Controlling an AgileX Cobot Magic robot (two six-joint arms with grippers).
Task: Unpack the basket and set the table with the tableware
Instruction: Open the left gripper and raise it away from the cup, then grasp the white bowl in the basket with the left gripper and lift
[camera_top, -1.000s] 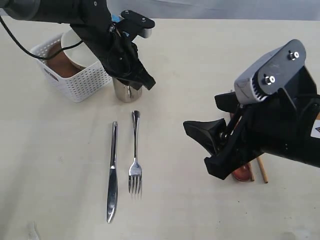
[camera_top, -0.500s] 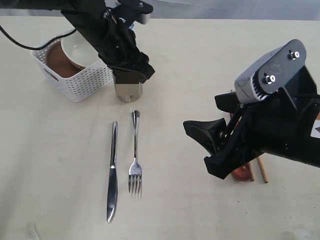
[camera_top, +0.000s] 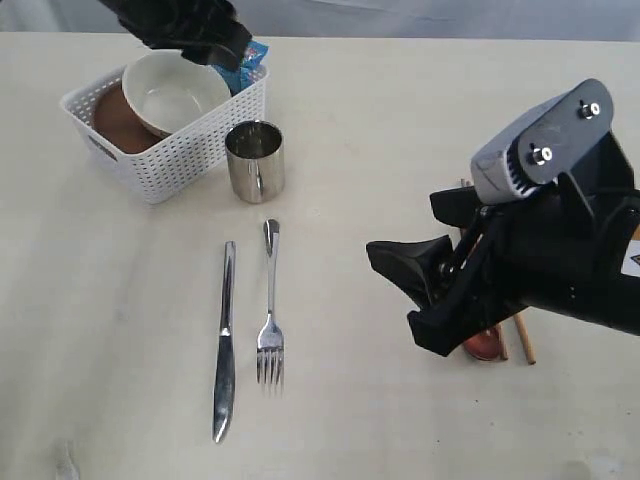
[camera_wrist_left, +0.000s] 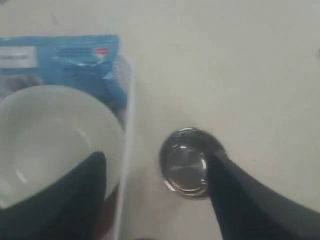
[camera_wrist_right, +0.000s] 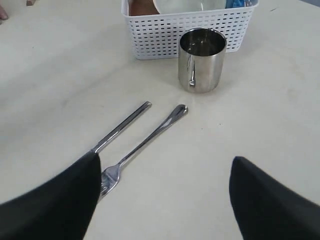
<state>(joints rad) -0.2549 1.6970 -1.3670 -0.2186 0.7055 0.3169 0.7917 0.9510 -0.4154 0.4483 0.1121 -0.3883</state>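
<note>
The steel cup (camera_top: 255, 160) (camera_wrist_left: 186, 162) (camera_wrist_right: 201, 59) stands upright on the table (camera_top: 110, 320), just beside the white basket (camera_top: 180, 160) (camera_wrist_right: 180, 30). In the basket lie the cream bowl (camera_top: 175, 90) (camera_wrist_left: 50, 135), a reddish-brown plate (camera_top: 115, 125) and a blue packet (camera_top: 253, 52) (camera_wrist_left: 75, 57). The knife (camera_top: 225, 340) (camera_wrist_right: 120, 127) and fork (camera_top: 270, 300) (camera_wrist_right: 147, 140) lie side by side in front of the cup. My left gripper (camera_top: 195, 35) (camera_wrist_left: 156, 165) hangs open and empty above the basket's edge and the cup. My right gripper (camera_top: 405, 300) (camera_wrist_right: 165, 165) stands open and empty, right of the fork.
A dark red spoon (camera_top: 483, 346) and brown chopsticks (camera_top: 524, 338) lie on the table, mostly hidden under the right arm. The basket sits at the back left, and the right arm's bulk fills the right side of the exterior view.
The left gripper has opened off the cup and lifted back over the basket; the cup stays standing on the table. The right arm has not moved.
</note>
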